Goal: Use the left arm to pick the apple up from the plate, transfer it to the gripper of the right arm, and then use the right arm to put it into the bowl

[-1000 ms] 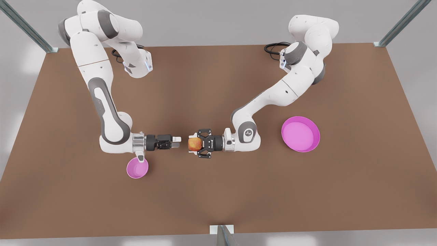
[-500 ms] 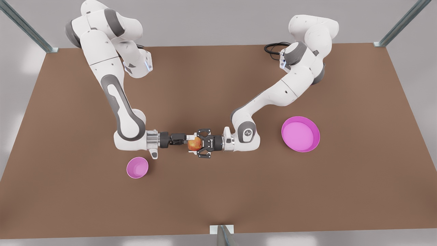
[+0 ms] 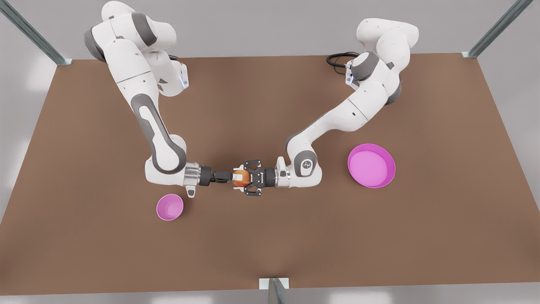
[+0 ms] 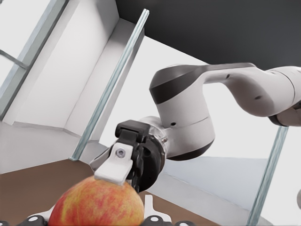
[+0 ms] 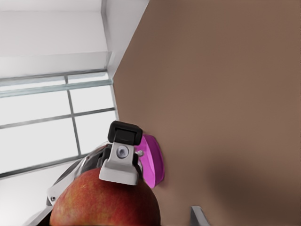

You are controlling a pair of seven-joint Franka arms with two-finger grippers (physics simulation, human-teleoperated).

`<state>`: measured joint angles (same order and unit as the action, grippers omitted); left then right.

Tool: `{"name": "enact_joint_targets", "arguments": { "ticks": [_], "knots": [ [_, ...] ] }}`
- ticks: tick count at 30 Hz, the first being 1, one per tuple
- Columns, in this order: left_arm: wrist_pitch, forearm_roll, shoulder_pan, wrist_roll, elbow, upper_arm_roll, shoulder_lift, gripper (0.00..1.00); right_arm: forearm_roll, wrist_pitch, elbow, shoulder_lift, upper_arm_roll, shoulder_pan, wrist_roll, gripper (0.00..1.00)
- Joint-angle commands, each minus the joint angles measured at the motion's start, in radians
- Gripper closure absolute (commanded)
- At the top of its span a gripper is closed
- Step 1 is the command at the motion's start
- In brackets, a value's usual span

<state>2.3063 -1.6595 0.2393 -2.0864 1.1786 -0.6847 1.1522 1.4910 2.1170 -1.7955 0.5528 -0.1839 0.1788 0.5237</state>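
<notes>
**Handing the apple over mid-air: transfer half done**

Left gripper (image 3: 238, 179) was clamped on the apple (image 3: 240, 180), holding it above the table (image 3: 270, 236). It sat on the arm at the front view's right. Right gripper (image 3: 230, 177) had its tip against the apple from the opposite side, the two grippers nose to nose. In the left wrist view its white pad touched the apple's skin. Couldn't tell whether the right had actually clamped yet.

Progress, as I read it:
- Done: apple off the plate (image 3: 371, 165) and brought to the meeting point.
- In hand: the handover itself.
- Left: right grip confirmed, left release and back-off, carry to the bowl (image 3: 170, 207), drop.

Room and edges:
- Bowl stood near the right wrist, off to its side toward the table's near edge and clear of the arm. Looked like a short carry.
- Plate sat behind the left wrist, well apart, so it shouldn't block a straight retreat.
- Bare table lay under both grippers and around them, and the table edges were well apart from both.
- Tight spot was at the apple: two sets of pads on one small round fruit. Left likely needs to pull straight back along its own axis to avoid clipping the right.
- Bowl is clearly wider than the apple, so the release only needs to be roughly centred.
</notes>
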Motion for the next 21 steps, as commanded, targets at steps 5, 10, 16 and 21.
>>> {"name": "enact_joint_targets", "arguments": {
  "ticks": [5, 10, 16, 21],
  "knots": [
    [-0.004, 0.003, 0.0, -0.026, 0.0, 0.002, -0.003, 0.27, 0.002, 0.012, -0.005, -0.002, -0.02, -0.001, -0.021, 0.0],
    [-0.004, 0.003, 0.001, -0.026, 0.0, 0.002, -0.003, 0.27, 0.002, 0.012, -0.005, -0.005, -0.037, -0.002, -0.022, 0.0],
    [-0.004, 0.003, 0.001, -0.026, 0.0, 0.002, -0.003, 0.27, 0.002, 0.012, -0.002, -0.002, -0.037, -0.005, -0.01, 0.33],
    [-0.005, 0.003, 0.001, -0.026, 0.0, 0.004, -0.002, 0.27, 0.0, 0.011, -0.001, -0.002, -0.035, -0.008, -0.01, 0.45]
  ]
}}
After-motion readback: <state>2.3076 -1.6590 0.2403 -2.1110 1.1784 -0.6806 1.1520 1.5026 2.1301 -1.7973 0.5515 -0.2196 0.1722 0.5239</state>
